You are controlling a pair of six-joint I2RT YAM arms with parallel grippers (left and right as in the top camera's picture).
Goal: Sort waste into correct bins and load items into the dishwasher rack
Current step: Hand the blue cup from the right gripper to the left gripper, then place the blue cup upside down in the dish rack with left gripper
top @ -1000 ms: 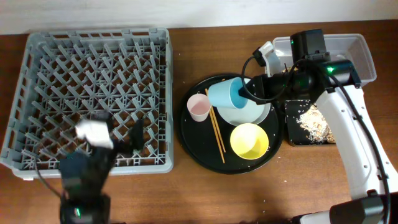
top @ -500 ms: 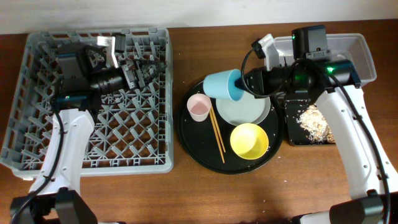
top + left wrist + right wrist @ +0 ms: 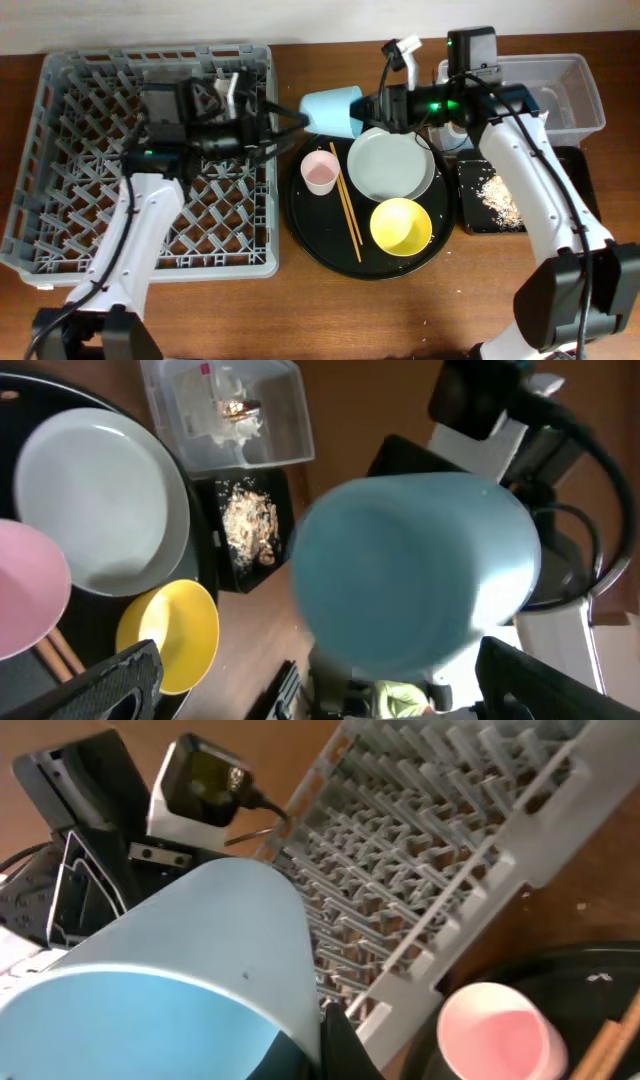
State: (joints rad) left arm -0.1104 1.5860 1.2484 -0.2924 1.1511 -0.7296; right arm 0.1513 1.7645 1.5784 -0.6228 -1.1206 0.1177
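My right gripper (image 3: pixel 368 109) is shut on the rim of the blue cup (image 3: pixel 331 109) and holds it on its side in the air, between the round tray and the grey dishwasher rack (image 3: pixel 230 265). In the right wrist view, a finger (image 3: pixel 336 1038) pinches the cup wall (image 3: pixel 200 950). My left gripper (image 3: pixel 282 122) is open over the rack's right edge, its fingers just short of the cup's base. The left wrist view shows the cup (image 3: pixel 410 575) close ahead of the open fingers (image 3: pixel 320 675). The pink cup (image 3: pixel 319 172), plate (image 3: pixel 392 166), yellow bowl (image 3: pixel 401 225) and chopsticks (image 3: pixel 347 210) lie on the round tray.
The round black tray (image 3: pixel 300 215) lies right of the rack. The clear tub (image 3: pixel 575 95) at the back right holds crumpled paper (image 3: pixel 225 415). The shallow black tray (image 3: pixel 470 222) in front of it holds food scraps (image 3: pixel 497 195). The rack (image 3: pixel 450 840) lies left of the cup.
My right gripper carried the blue cup left, from above the plate towards the rack. My left arm swung from the rack's front up and right, to meet the cup at the rack's right edge.
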